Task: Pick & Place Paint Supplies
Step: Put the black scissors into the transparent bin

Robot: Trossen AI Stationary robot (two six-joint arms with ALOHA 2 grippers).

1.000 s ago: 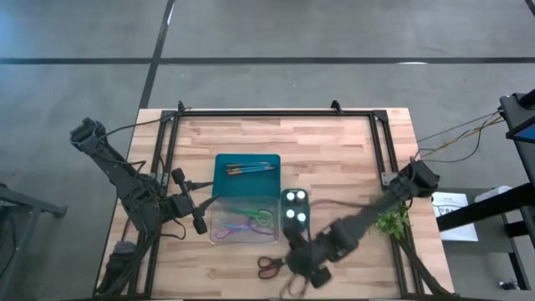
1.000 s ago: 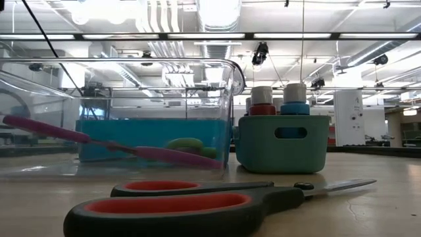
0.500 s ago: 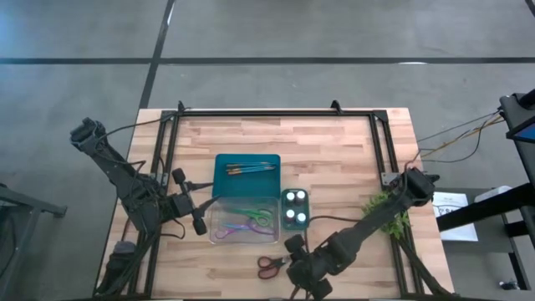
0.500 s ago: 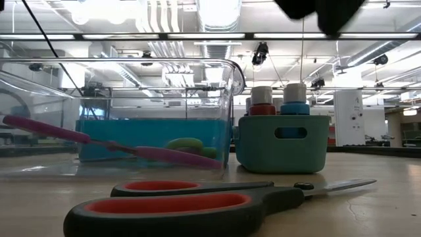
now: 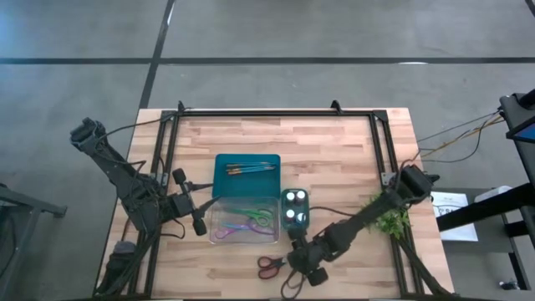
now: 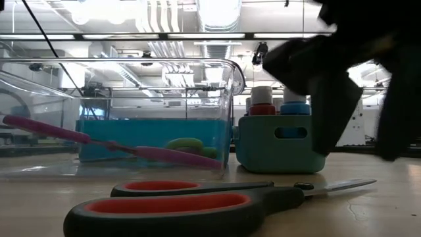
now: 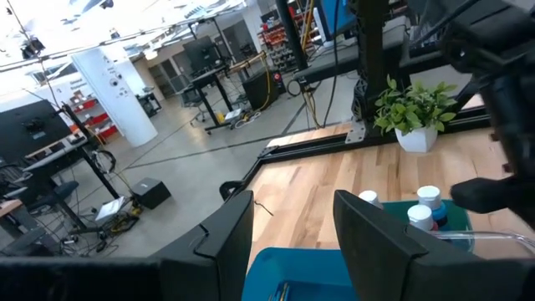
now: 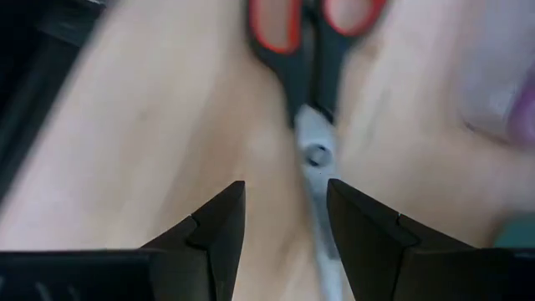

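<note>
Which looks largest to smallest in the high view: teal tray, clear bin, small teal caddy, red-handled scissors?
1-2. Teal tray and clear bin: alike, unranked.
3. Small teal caddy.
4. Red-handled scissors, partly hidden by the right gripper.

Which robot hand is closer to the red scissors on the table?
Right. The right gripper hangs open just beside the red scissors, over their blades. The left gripper waits farther off, past the clear bin.
</note>
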